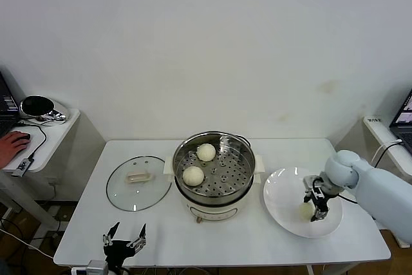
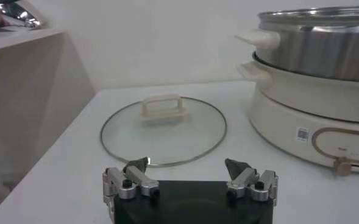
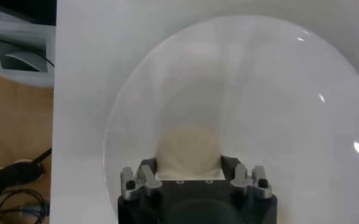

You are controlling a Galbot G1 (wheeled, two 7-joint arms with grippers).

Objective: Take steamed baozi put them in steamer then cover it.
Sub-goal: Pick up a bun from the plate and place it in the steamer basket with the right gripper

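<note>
The steamer [image 1: 248, 167] stands mid-table with two cream-white baozi, one at the back [image 1: 206, 152] and one at the left [image 1: 193, 176], on its perforated tray. My right gripper [image 1: 315, 209] is down on the white plate [image 1: 283, 199] at the right, closing on a third baozi [image 1: 304, 211]. In the right wrist view that baozi [image 3: 188, 145] fills the gap in my right gripper [image 3: 188, 163]. The glass cover [image 1: 138, 182] lies flat to the left of the steamer. My left gripper [image 1: 125, 237] is open and empty, parked at the table's front edge; its wrist view [image 2: 191, 165] faces the cover [image 2: 164, 131] and steamer [image 2: 313, 42].
A side table at the far left holds a person's hand on a mouse [image 1: 14, 141] and a shiny object [image 1: 37, 105]. Another small table [image 1: 383, 132] stands at the far right. The table's right edge lies close past the plate [image 3: 258, 91].
</note>
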